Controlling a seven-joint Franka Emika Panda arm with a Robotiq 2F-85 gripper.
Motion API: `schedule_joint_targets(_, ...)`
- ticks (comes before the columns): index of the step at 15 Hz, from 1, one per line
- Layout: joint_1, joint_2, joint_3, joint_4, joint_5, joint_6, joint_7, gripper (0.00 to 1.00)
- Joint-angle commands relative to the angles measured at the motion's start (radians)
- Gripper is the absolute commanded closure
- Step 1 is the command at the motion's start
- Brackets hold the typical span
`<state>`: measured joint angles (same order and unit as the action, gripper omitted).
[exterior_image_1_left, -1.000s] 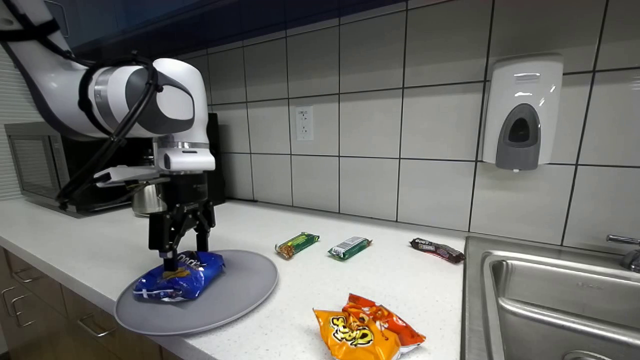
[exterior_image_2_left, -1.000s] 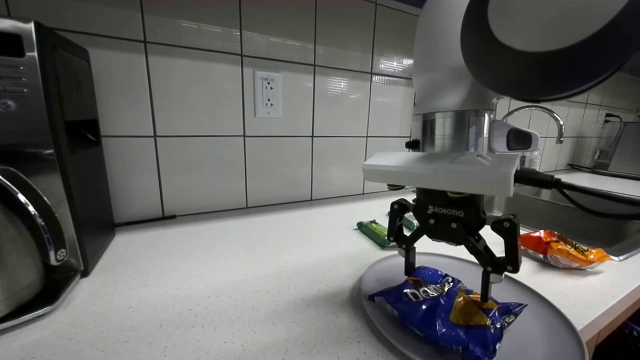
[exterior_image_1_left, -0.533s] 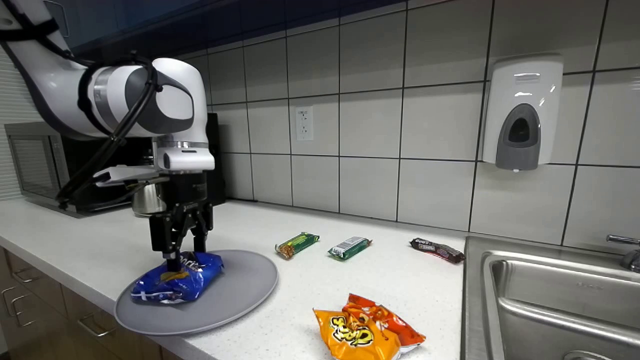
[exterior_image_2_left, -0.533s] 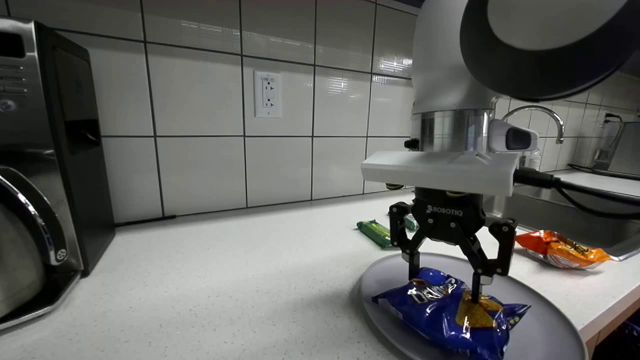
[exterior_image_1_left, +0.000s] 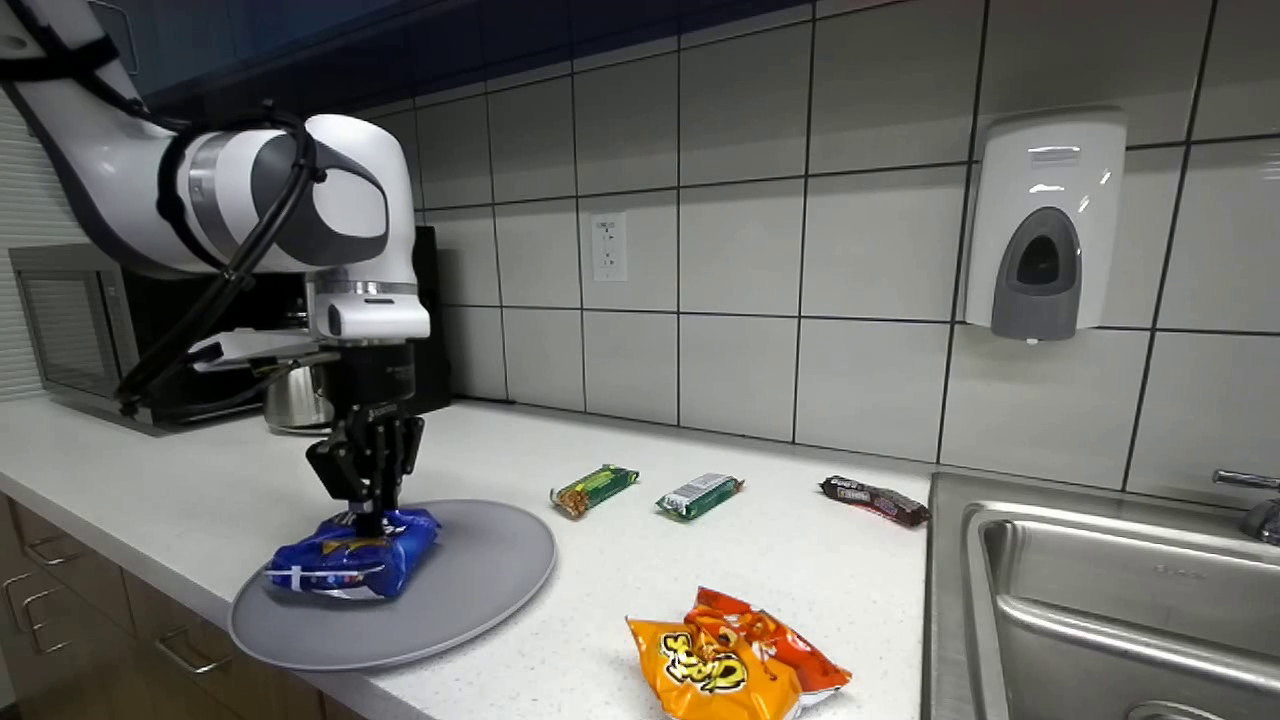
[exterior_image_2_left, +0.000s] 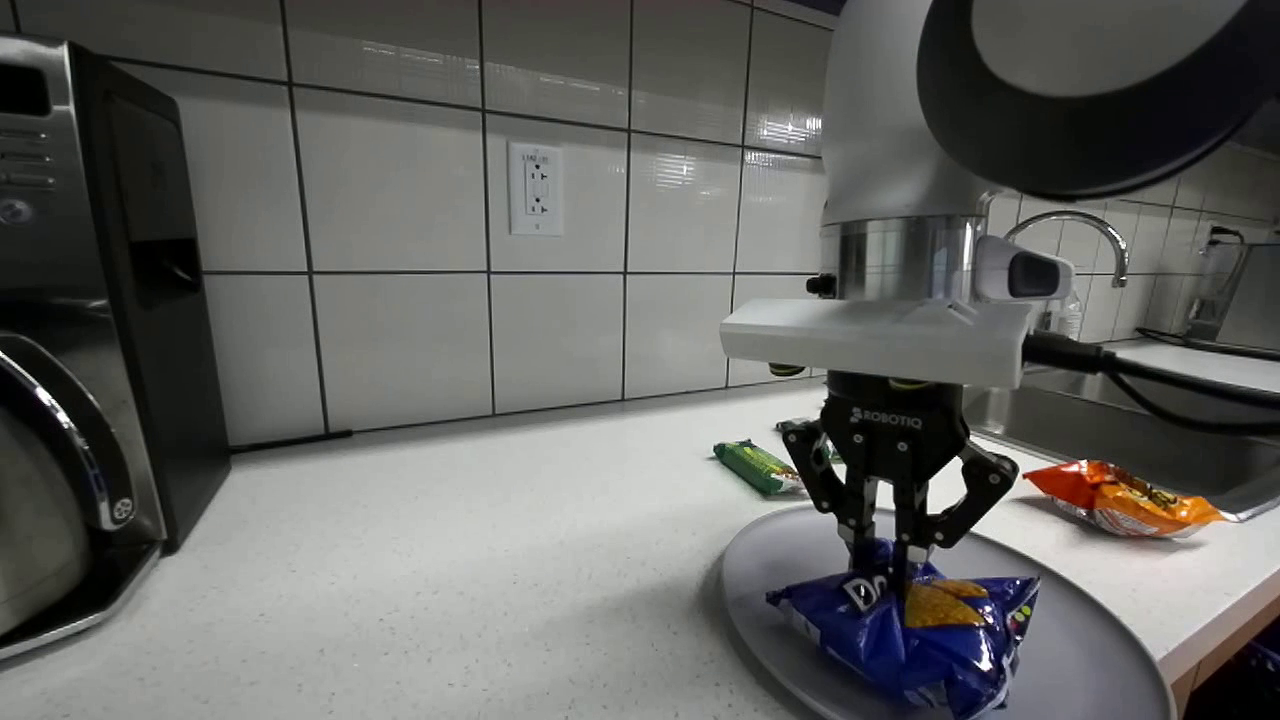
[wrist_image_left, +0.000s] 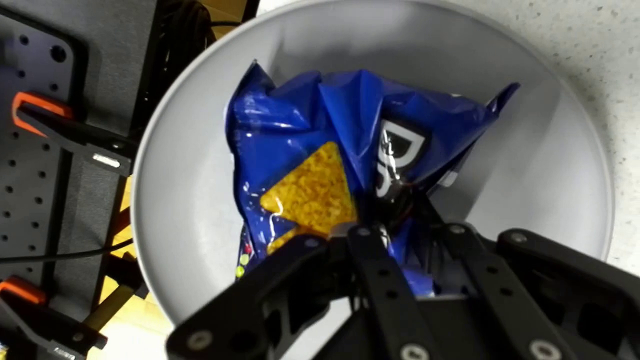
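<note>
A blue Doritos bag (exterior_image_2_left: 945, 645) lies on a round grey plate (exterior_image_1_left: 480, 590) at the counter's front edge. My gripper (exterior_image_2_left: 880, 578) points straight down over it, its jaws drawn close together with the middle of the bag pinched between them. In the wrist view, folds run across the blue bag (wrist_image_left: 295, 117) toward the fingers, and the grey plate (wrist_image_left: 182, 200) surrounds it. The fingertips sink into the creased foil, so their very ends are hidden. The bag still appears to rest on the plate.
Two green snack bars (exterior_image_1_left: 597, 490) lie behind the plate, with a dark brown bar (exterior_image_1_left: 875, 501) beyond them by the steel sink (exterior_image_1_left: 1120, 615). An orange Cheetos bag (exterior_image_1_left: 720, 665) sits nearer the front. A black and steel appliance (exterior_image_2_left: 150, 300) stands at the wall.
The gripper's fingers have come together from wide apart, bunching the blue bag's middle between them. The bag's ends have drawn inward a little; the arm has barely moved.
</note>
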<state>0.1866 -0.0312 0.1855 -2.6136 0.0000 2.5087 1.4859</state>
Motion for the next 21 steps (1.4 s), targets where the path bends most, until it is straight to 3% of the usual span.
schedule_joint_targets(1, -0.002, -0.011, 0.006, 0.002, -0.007, -0.008, 0.015, 1.00)
schedule_joint_targets(21, -0.003, -0.123, 0.026, 0.011, -0.004, -0.030, -0.017, 0.99)
